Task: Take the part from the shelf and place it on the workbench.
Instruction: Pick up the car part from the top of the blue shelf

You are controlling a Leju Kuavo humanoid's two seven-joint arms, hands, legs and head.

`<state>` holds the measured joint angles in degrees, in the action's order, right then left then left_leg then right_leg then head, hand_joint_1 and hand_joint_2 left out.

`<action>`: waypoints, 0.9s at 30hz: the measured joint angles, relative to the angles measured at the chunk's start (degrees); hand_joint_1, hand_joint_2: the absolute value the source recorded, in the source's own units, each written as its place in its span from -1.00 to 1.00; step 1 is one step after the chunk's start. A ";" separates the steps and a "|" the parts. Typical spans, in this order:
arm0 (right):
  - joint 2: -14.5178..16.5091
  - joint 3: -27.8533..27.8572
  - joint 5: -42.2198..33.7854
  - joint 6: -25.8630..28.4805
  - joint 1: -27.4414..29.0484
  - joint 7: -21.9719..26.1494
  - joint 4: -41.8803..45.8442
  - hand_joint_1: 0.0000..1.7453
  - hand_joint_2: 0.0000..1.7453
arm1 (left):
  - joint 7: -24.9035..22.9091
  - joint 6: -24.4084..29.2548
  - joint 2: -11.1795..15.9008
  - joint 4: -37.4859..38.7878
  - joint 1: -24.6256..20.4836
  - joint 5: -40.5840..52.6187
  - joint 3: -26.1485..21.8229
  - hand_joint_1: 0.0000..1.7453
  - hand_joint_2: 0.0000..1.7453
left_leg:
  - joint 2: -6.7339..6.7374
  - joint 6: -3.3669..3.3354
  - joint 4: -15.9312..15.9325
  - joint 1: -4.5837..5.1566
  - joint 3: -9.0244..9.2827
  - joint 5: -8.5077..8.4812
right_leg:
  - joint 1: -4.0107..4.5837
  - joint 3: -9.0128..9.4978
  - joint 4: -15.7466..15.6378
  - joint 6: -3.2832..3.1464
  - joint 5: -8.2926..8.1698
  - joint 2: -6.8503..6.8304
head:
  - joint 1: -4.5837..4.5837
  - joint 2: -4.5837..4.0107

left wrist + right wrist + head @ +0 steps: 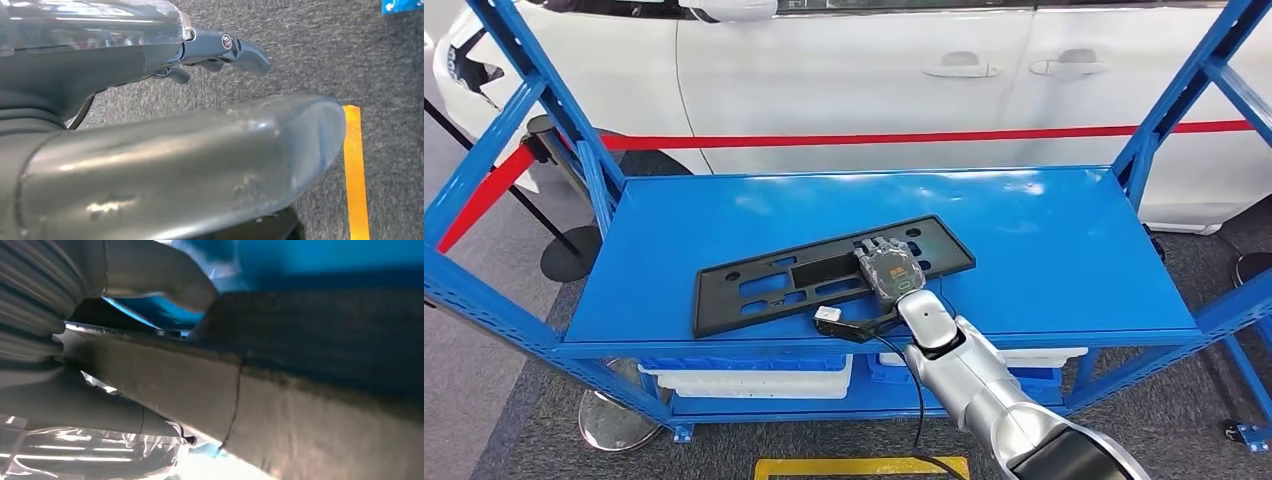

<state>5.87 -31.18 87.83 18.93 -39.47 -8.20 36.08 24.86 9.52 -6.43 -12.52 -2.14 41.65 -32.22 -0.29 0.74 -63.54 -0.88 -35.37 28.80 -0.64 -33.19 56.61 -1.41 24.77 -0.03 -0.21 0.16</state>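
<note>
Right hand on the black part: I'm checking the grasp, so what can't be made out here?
- Head view: the right hand covers its own fingers' contact with the black part.
- Right wrist view: black part blurred, too close.
- Left wrist view: left hand, finger pose unclear.

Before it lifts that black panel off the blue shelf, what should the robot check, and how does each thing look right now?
1. Right hand is on the black panel: ok; it lies over the panel's near edge, right of its middle.
2. Fingers and thumb firmly closed around the panel edge: cannot tell; the right wrist view is blurred and very close.
3. Panel lies flat on the shelf top with nothing stacked on it: ok.
4. Grip is balanced: not ok; most of the panel extends to the left of the hand, so it may tip.
5. Left hand is out of the way: ok; it hangs over grey floor.
</note>
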 joint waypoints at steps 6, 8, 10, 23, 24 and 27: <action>0.08 0.48 -0.59 0.14 -0.22 0.42 -1.57 1.00 1.00 | -0.16 0.00 0.00 0.00 0.19 0.16 -0.46 -1.00 -1.00 | 0.06 0.33 -4.08 -0.11 -1.56 -0.06 | 0.16 0.10 0.48 0.01 0.38 0.05 | 0.17 -0.01; 0.07 0.71 -0.70 0.15 -0.36 0.44 -1.82 1.00 1.00 | -0.15 0.01 -0.01 0.00 0.09 0.16 -0.59 -1.00 -1.00 | 0.05 -0.13 3.11 0.02 1.99 -2.58 | 0.36 0.12 0.87 0.49 0.69 0.14 | 0.13 0.00; 0.04 0.92 -0.79 0.14 -0.48 0.44 -2.10 1.00 1.00 | -0.15 0.01 -0.02 0.00 0.02 0.16 -0.70 -1.00 -1.00 | 0.00 -0.77 5.41 0.25 3.04 -2.85 | 0.52 0.05 1.02 1.13 0.79 0.24 | 0.02 -0.01; -0.57 1.79 -1.31 0.22 -0.50 0.56 -3.51 1.00 1.00 | -0.14 -0.55 -0.33 0.00 0.10 0.15 -0.89 -1.00 -1.00 | 0.39 -2.22 6.03 0.12 3.20 -3.62 | -0.01 -1.57 5.00 2.50 1.86 0.08 | -0.48 0.00; -0.57 1.86 -1.42 0.37 -0.49 0.75 -3.51 1.00 1.00 | -0.14 -0.59 -0.42 0.00 0.05 0.15 -0.91 -1.00 -1.00 | 0.34 -1.96 5.98 0.20 3.24 -3.53 | 0.12 -0.26 2.25 2.24 1.07 0.05 | -0.45 0.00; -0.43 2.21 -2.76 2.32 -0.03 2.52 -3.25 1.00 1.00 | -0.14 -0.60 -0.58 0.00 -0.04 0.13 -1.12 -1.00 -1.00 | 0.25 -0.96 6.06 0.24 3.29 -3.45 | 0.43 0.38 0.60 1.43 0.90 0.03 | -0.40 -0.01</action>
<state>5.44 -28.97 85.07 21.25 -39.50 -5.68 32.83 24.72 8.92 -7.01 -12.52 -2.18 41.78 -33.34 -0.05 -0.22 -57.49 -0.64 -32.08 25.35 -0.21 -32.81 57.21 0.02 25.66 0.00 -0.61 0.15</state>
